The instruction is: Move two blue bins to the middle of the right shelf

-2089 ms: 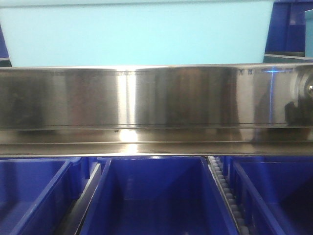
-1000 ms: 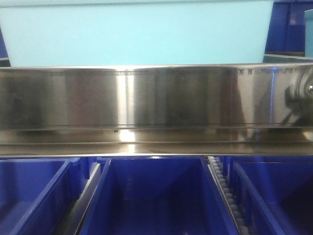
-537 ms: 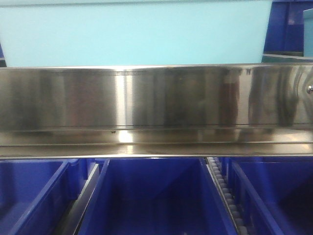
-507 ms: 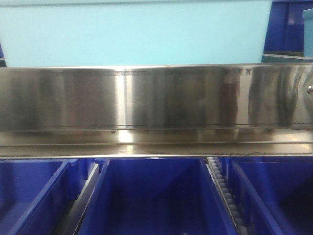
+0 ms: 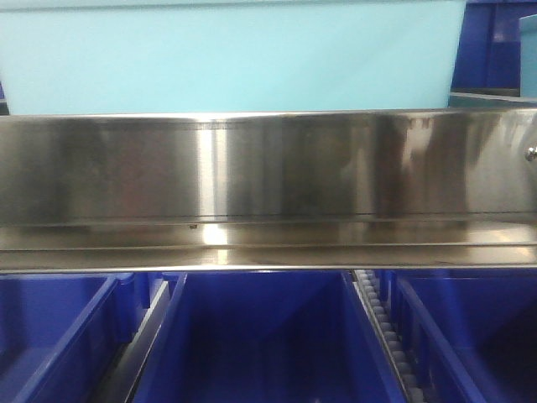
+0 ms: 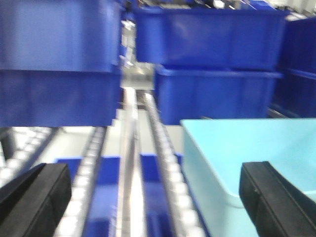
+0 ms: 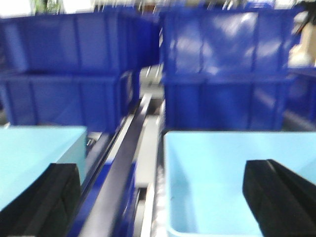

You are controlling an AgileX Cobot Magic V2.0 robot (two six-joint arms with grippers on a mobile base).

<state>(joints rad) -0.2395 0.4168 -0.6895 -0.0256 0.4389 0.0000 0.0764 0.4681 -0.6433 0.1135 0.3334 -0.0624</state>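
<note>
Behind the shelf's steel front rail (image 5: 268, 168), the first pale blue bin (image 5: 235, 59) sits on the middle level, above dark blue bins (image 5: 260, 336) on the level below. Seen from the right wrist, the second pale blue bin (image 7: 217, 168) lies just beside it, with a dark divider rail (image 7: 123, 148) between them. The left claw (image 6: 155, 202), over the roller tracks (image 6: 168, 163), and the right claw (image 7: 160, 200) both hang with jaws spread wide, gripping nothing.
</note>
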